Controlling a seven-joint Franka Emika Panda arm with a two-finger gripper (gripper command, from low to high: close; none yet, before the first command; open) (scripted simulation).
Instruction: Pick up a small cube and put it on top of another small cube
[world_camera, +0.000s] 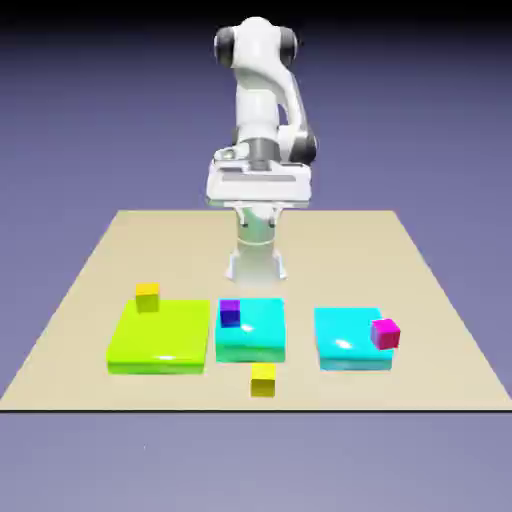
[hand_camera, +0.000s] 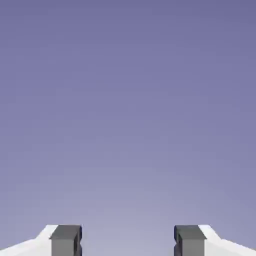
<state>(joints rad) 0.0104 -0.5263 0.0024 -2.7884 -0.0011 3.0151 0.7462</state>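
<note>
Small cubes lie in the near half of the table in the exterior view. One yellow cube (world_camera: 147, 296) rests on the back left corner of a lime slab (world_camera: 160, 338). A purple cube (world_camera: 230, 313) sits on the middle cyan slab (world_camera: 255, 335). A magenta cube (world_camera: 385, 333) is at the right edge of the right cyan slab (world_camera: 345, 338). Another yellow cube (world_camera: 263, 379) lies on the bare table in front. My gripper (world_camera: 258, 188) hangs high near the base, far behind all cubes. In the hand view the gripper (hand_camera: 128, 241) is open, with only backdrop between its grey fingertips (hand_camera: 66, 240).
The tan table (world_camera: 90, 300) ends just in front of the front yellow cube. The robot's base (world_camera: 256, 262) stands behind the middle slab. The three flat slabs sit side by side in a row.
</note>
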